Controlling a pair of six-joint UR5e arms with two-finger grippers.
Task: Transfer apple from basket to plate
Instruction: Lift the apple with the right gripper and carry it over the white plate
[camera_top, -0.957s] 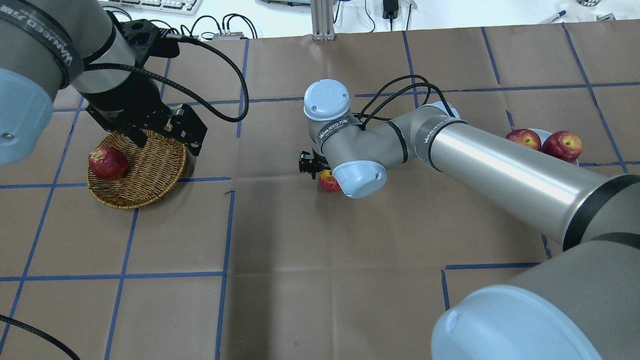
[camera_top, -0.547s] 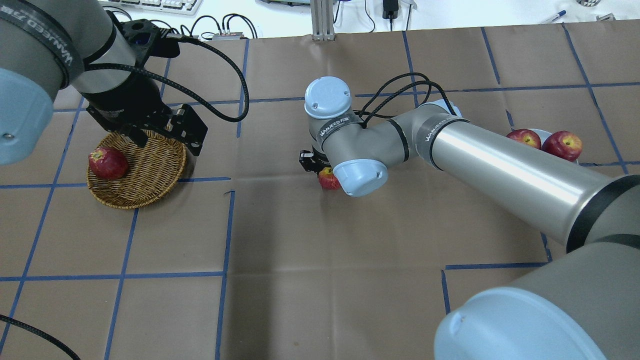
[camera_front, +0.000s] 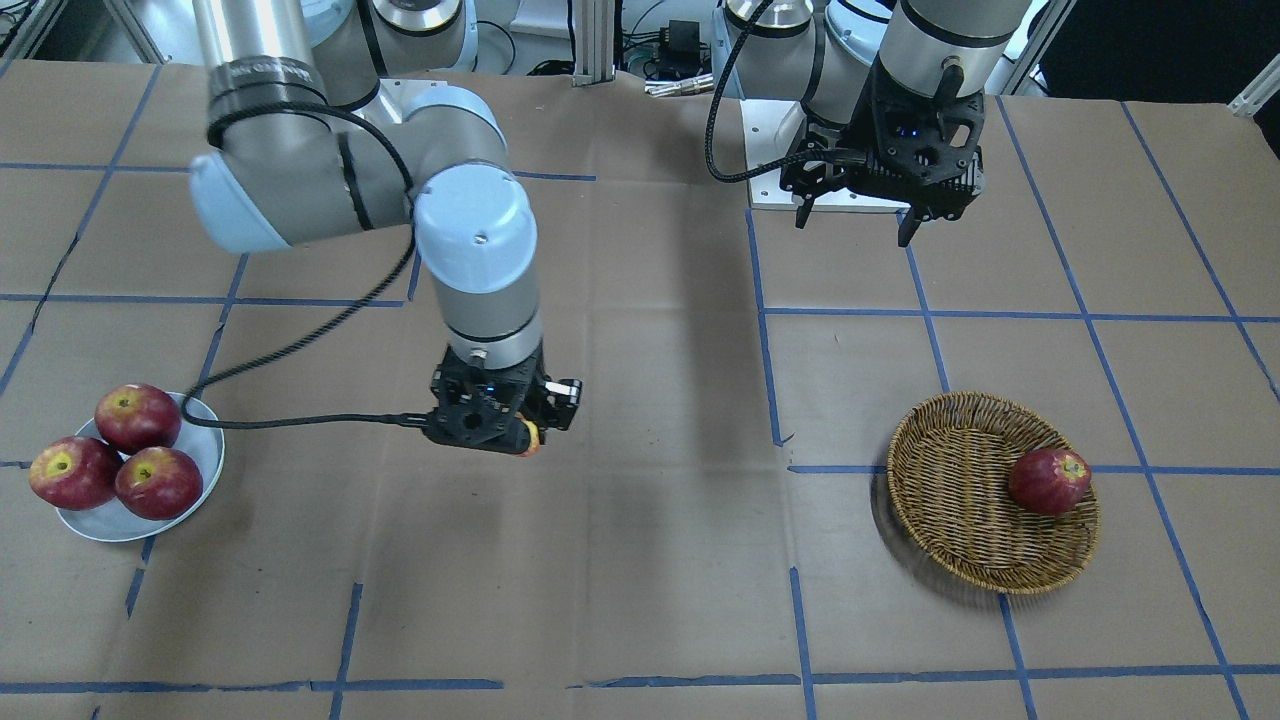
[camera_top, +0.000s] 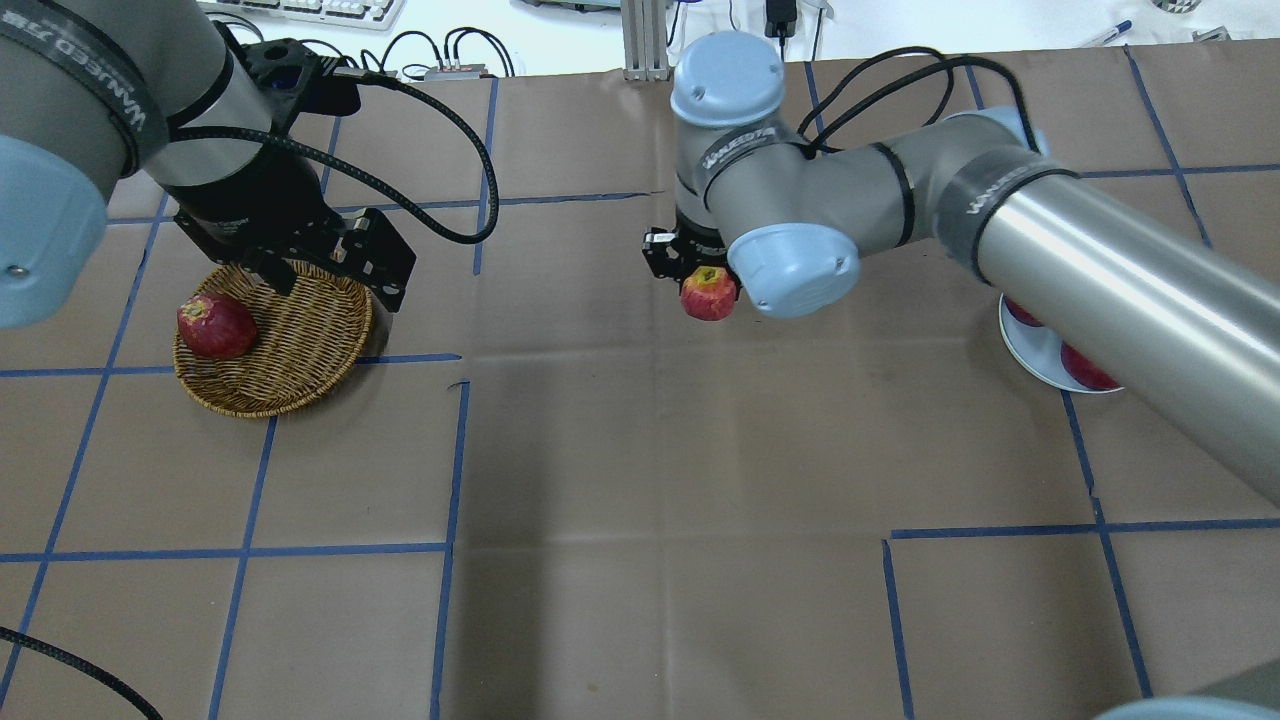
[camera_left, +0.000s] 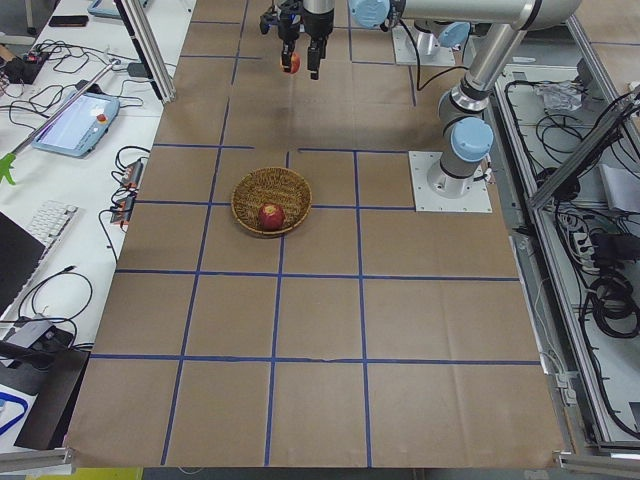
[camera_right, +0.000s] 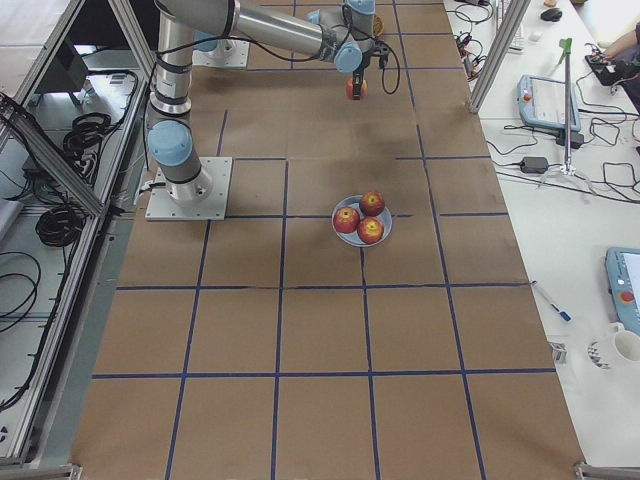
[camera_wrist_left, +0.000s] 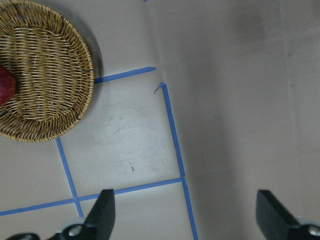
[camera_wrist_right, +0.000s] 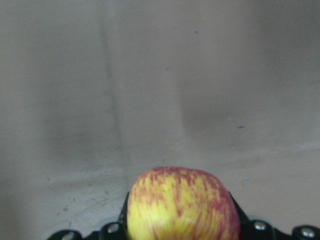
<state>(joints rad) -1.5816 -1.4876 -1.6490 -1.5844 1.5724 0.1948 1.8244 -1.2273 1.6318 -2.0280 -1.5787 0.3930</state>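
My right gripper (camera_front: 495, 436) is shut on the yellow-streaked apple (camera_top: 708, 293) and holds it off the paper near the table's middle, between basket and plate. The right wrist view shows the apple (camera_wrist_right: 182, 205) between the jaws. The wicker basket (camera_top: 300, 345) holds one dark red apple (camera_top: 215, 326) at its left side. My left gripper (camera_front: 852, 225) is open and empty above the paper beside the basket; its wrist view shows the basket (camera_wrist_left: 45, 75) at the upper left. The white plate (camera_front: 205, 445) sits far on my right side.
Three dark red apples (camera_front: 135, 415) fill most of the plate. In the overhead view my right forearm (camera_top: 1120, 270) covers much of the plate (camera_top: 1030, 358). Brown paper with blue tape lines (camera_top: 450, 450) covers the table.
My right gripper has risen with the yellow-streaked apple and moved away from the robot and toward the plate side. My right forearm now covers the plate. The left arm has not moved.
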